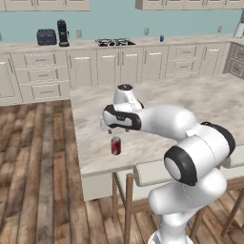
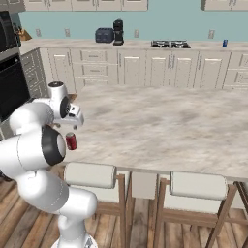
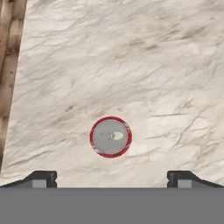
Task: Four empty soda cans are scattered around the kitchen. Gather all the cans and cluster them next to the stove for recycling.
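One red soda can [image 1: 116, 146] stands upright on the marble island near its front left corner, also in the right base view [image 2: 71, 141]. From above, its silver top [image 3: 110, 137] sits centred between my two spread fingertips [image 3: 41, 178]. My gripper [image 1: 117, 130] [image 2: 72, 128] [image 3: 112, 179] hangs open a little above the can, pointing down, with nothing held. A blue soda can [image 1: 162, 38] [image 2: 224, 43] stands on the back counter, to the right of the stove [image 1: 114, 42] [image 2: 169, 44].
A toaster [image 1: 46, 36] and a black coffee maker [image 1: 62, 32] stand on the back counter left of the stove. Padded stools [image 2: 90, 174] line the island's near edge. A black wall oven [image 2: 9, 72] is at the left. Wood floor lies left of the island.
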Motion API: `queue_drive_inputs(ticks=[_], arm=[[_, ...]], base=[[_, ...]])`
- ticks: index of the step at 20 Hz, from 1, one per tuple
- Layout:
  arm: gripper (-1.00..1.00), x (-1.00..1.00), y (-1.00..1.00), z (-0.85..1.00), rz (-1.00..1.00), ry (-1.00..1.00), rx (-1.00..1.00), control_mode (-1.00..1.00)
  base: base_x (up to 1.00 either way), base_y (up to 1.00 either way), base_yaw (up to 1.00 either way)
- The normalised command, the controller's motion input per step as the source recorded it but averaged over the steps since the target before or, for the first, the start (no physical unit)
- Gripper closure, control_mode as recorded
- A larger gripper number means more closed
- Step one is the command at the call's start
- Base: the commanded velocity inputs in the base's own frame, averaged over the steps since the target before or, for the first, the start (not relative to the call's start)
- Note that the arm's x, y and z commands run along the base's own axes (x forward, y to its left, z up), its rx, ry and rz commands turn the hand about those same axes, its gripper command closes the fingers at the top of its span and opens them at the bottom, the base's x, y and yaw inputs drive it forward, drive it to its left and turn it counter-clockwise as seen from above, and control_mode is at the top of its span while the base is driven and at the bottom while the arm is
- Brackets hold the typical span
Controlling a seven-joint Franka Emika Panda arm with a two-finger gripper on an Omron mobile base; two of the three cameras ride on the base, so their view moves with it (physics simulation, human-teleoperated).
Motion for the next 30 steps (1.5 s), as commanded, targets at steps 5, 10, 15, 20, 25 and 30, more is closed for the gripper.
queue_drive_inputs(ticks=[5, 10, 15, 20, 25, 30], arm=[[-1.0, 0.02, 0.0, -0.29, 0.0, 0.0, 0.0, -1.0], [-1.0, 0.07, 0.0, -0.33, 0.0, 0.0, 0.0, -1.0], [-1.0, 0.0, 0.0, -0.3, 0.0, 0.0, 0.0, -1.0], [-1.0, 0.02, 0.0, -0.22, 0.0, 0.0, 0.0, -1.0], [-1.0, 0.09, 0.0, -0.11, 0.0, 0.0, 0.0, -1.0], [-1.0, 0.13, 0.0, -0.07, 0.0, 0.0, 0.0, -1.0]], base=[[0.0, 0.0, 0.0], [0.0, 0.0, 0.0], [0.0, 0.0, 0.0], [0.0, 0.0, 0.0], [0.0, 0.0, 0.0], [0.0, 0.0, 0.0]])
